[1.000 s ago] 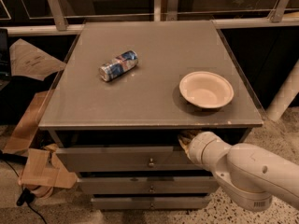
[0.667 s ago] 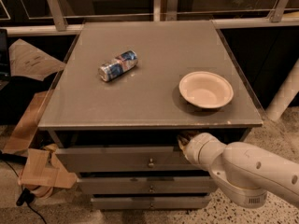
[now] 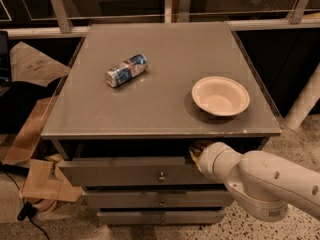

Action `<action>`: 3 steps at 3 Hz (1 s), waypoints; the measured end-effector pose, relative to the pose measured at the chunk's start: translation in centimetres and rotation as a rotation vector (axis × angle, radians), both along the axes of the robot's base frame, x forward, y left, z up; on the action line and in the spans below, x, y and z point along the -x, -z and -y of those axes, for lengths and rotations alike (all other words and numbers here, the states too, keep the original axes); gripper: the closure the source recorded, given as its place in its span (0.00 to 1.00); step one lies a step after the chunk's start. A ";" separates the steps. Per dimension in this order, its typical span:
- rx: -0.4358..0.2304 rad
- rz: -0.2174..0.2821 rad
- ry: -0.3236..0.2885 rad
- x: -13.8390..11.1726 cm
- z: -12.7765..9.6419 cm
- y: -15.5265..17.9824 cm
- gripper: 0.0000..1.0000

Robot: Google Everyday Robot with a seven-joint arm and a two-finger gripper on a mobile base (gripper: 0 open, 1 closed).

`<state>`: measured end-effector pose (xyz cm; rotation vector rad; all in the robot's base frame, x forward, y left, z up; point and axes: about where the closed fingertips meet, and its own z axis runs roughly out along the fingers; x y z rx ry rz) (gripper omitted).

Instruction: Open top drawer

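Counter (image 3: 170,49): grey flat top of a low drawer cabinet, matte, with a thin pale edge along the front.
Can (image 3: 126,70): lying on its side on the counter, left of centre, blue and silver, looking dented.
Bowl (image 3: 220,96): white, upright and shallow, on the right part of the counter near the front edge, well apart from the can.
Top drawer (image 3: 115,173): directly under the counter, the widest grey front, standing a little forward of the two lower drawers (image 3: 130,200); dark gap between its upper edge and the counter.
Knob (image 3: 161,176): small, round, metal, at the centre of the top drawer front, free.
Gripper (image 3: 196,150): under the front lip of the counter, at the right end of the upper edge of the top drawer, right of the knob; open or closed, cannot tell.
Arm (image 3: 260,181): white and thick, coming in from the lower right.
Floor (image 3: 295,139): pale and speckled.
Cardboard (image 3: 37,184): brown torn pieces on the floor, left of the cabinet.
Cable (image 3: 25,213): black, at the lower left.
Posts (image 3: 59,6): grey metal, behind the counter, in front of a dark background.
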<state>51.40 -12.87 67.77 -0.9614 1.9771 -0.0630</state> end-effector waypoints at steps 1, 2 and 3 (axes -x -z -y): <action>0.047 -0.004 -0.074 0.5 -0.6 0.3 1.00; 0.060 -0.015 -0.103 1.0 -0.9 0.5 1.00; 0.060 -0.015 -0.103 1.0 -0.9 0.4 1.00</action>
